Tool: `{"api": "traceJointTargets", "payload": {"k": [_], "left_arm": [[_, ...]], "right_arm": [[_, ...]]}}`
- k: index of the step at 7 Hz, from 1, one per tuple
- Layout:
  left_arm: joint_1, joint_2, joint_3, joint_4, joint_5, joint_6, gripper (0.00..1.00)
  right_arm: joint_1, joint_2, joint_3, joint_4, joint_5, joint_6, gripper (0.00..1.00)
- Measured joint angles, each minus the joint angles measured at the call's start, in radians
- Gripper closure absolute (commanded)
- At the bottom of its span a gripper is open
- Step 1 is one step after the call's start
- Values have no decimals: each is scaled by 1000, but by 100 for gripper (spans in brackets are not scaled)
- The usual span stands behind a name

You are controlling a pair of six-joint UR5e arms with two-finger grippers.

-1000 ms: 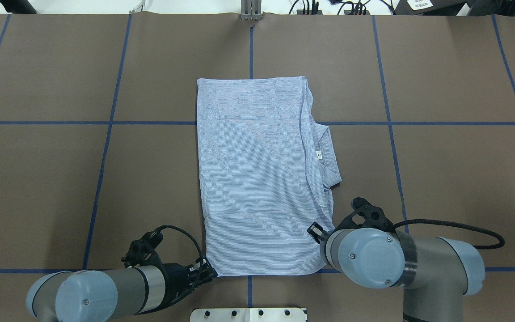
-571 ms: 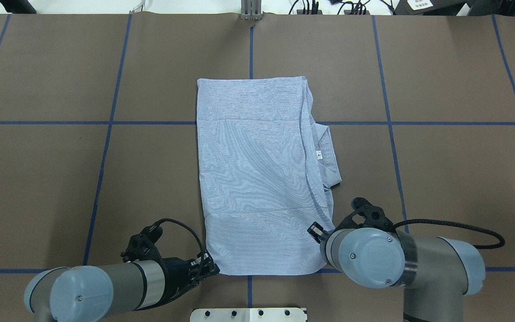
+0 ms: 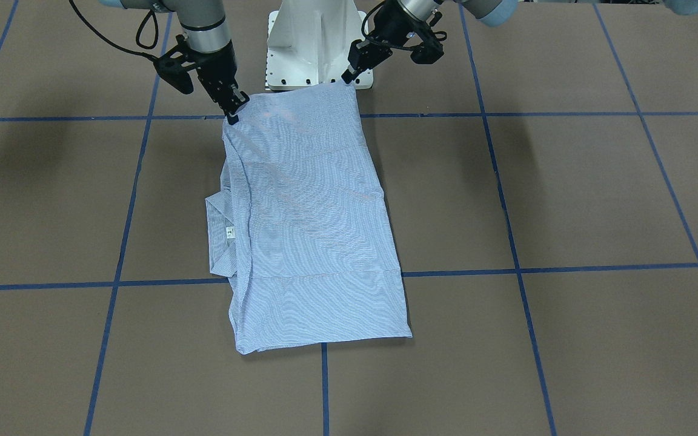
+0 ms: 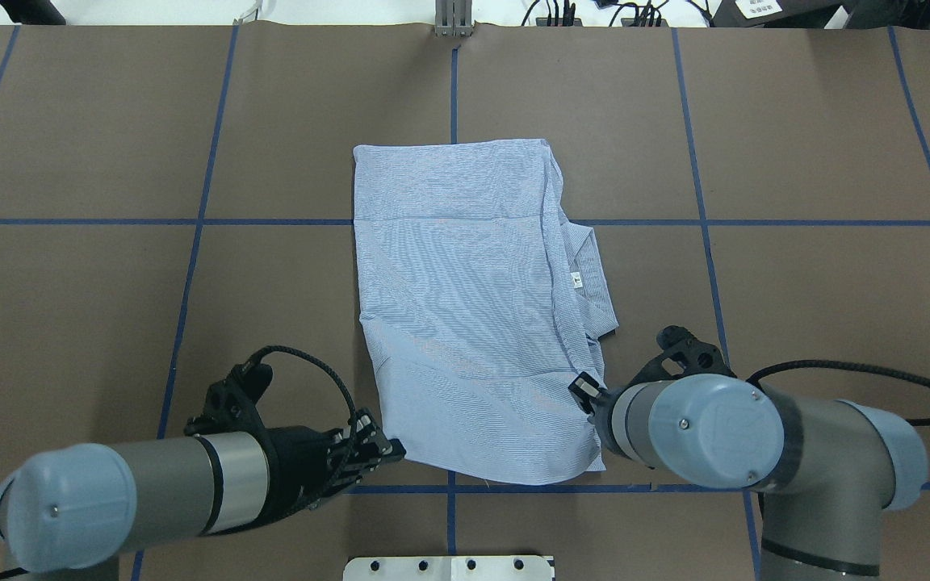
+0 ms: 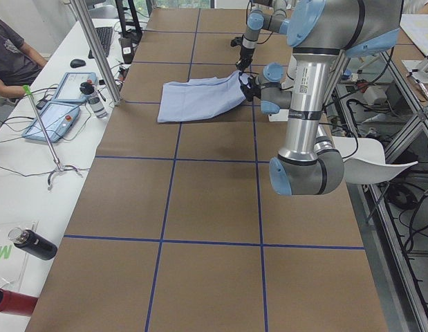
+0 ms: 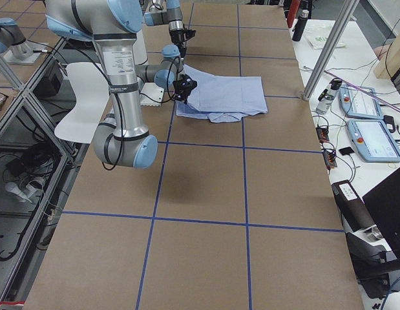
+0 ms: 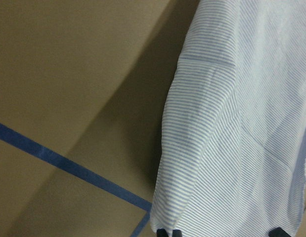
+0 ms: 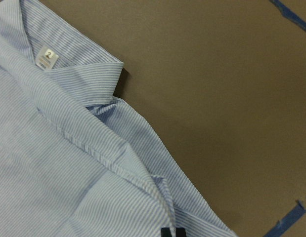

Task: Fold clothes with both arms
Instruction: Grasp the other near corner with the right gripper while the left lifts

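We see the left gripper (image 4: 387, 450) and the right gripper (image 4: 586, 390) each pinching the shirt (image 4: 465, 307) at 6 o'clock. The wrist views show their fingertips at the bottom edge.

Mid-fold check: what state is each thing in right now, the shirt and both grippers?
Shirt: folded into a long rectangle, far end flat on the table, near edge raised by its two corners.
Collar: sticking out on the robot's right side, neck label showing.
Left gripper: jaws shut on the shirt's near left corner.
Right gripper: jaws shut on the shirt's near right corner.
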Motion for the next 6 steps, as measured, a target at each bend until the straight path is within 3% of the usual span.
{"api": "traceJointTargets", "payload": {"k": [3,6], "left_arm": [[-254,-113,29,99,-166,44,100],[-429,-192,144,127,-267,121,100]], "right_arm": [[216,50,-18,-21,203,-144,100],[404,219,-157,-100,347,-286,100]]}}
